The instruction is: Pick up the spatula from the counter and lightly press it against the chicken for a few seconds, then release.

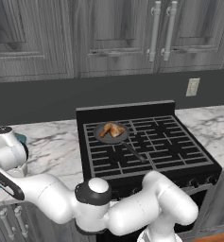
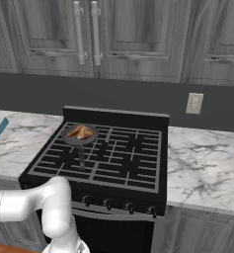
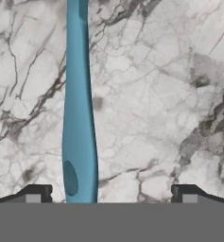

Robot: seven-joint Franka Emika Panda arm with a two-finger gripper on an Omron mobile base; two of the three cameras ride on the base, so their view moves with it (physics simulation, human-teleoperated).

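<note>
Stove grates point(image 1: 179, 142) carry a dark pan point(image 1: 98, 134) holding the chicken point(image 1: 112, 129).

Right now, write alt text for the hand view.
A blue spatula handle lies on a grey-veined marble counter, running top to bottom of the picture. The open gripper straddles it, one dark tip on each side.

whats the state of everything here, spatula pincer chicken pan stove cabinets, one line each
spatula, lying flat on the marble counter, not gripped
pincer, open, fingertips either side of the spatula handle, not touching it
chicken, sitting in the pan, untouched
pan, on the stove's back left burner, handle toward the front
stove, no flame visible
cabinet doors, shut
</note>
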